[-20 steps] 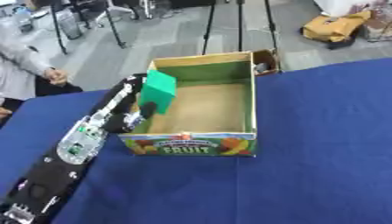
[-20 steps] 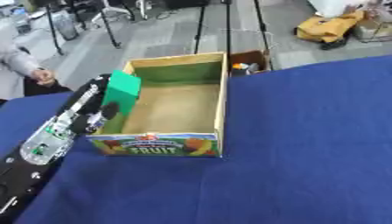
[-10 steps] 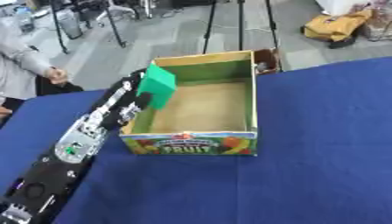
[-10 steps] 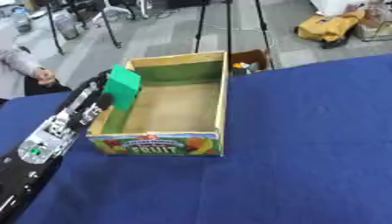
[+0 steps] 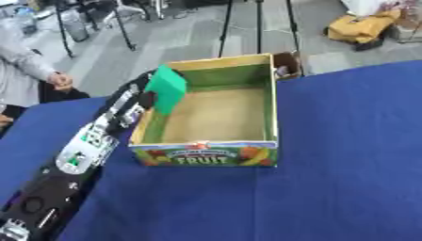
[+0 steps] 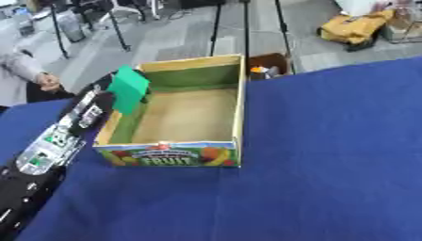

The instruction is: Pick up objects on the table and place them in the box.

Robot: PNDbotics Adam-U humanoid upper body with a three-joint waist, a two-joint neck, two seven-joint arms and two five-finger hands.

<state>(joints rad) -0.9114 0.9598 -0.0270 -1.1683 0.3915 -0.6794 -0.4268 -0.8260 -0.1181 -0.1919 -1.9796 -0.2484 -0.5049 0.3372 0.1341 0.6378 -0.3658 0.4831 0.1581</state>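
The left robot hand [image 5: 147, 100], at the end of an arm reaching in from the lower left, grips a green block [image 5: 168, 88] just above the left wall of the fruit box [image 5: 216, 155]. The box's open floor lies directly to the hand's right and below it, its long axis running from left to right across the blue table [image 5: 346, 155]. The right hand is out of view.

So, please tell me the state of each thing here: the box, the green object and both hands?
box: upright on the blue table, open top, nothing lying inside.
green block: held above the box's left wall, not released.
left hand: closed on the green block.
right hand: not in view.
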